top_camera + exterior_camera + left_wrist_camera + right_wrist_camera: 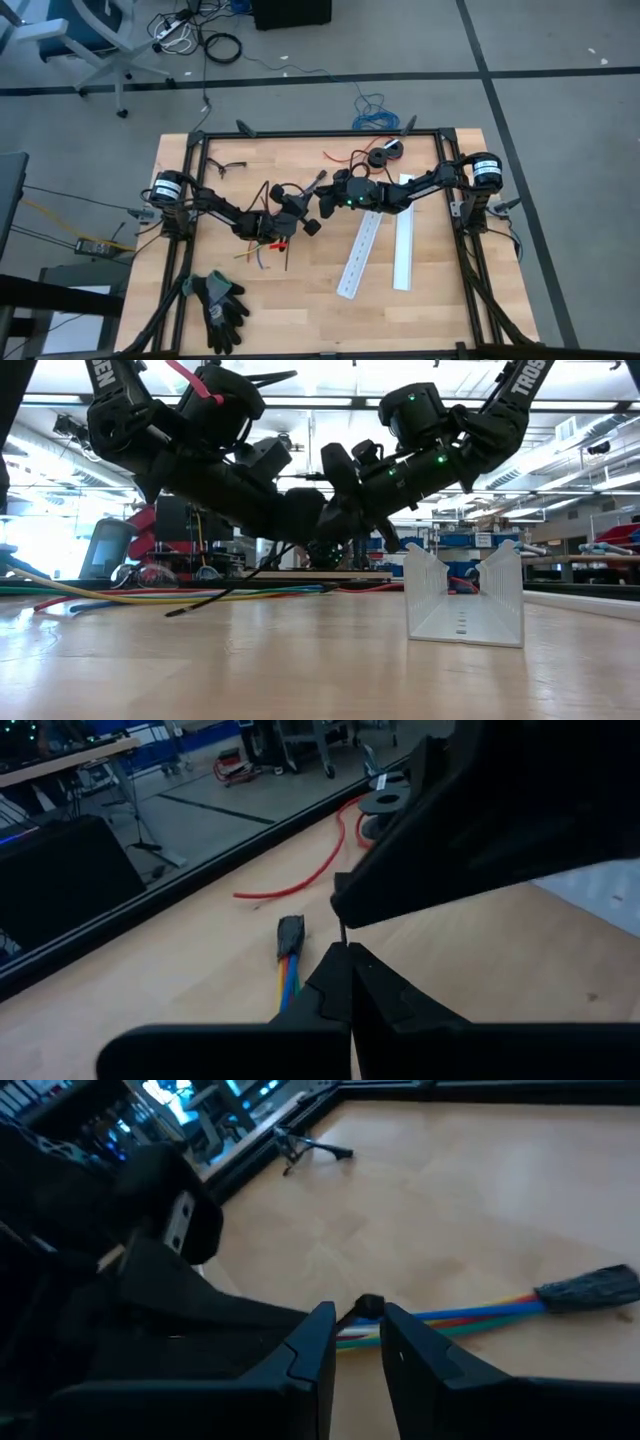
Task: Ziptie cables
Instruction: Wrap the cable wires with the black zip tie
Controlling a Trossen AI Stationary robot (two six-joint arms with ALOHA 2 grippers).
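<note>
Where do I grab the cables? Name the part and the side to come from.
Probably take the cables by the coloured wires just behind the dark end, from straight above, jaws across the bundle. It lies flat on the table, wires side by side, so only its narrow width suits a pinch.

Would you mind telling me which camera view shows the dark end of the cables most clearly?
The right wrist view: the cables run unobstructed to their dark end. The left wrist view shows that end smaller, with gripper fingers hiding most of the wires. The high view shows the end only small, and the low view shows only coloured wires, not the end clearly.
</note>
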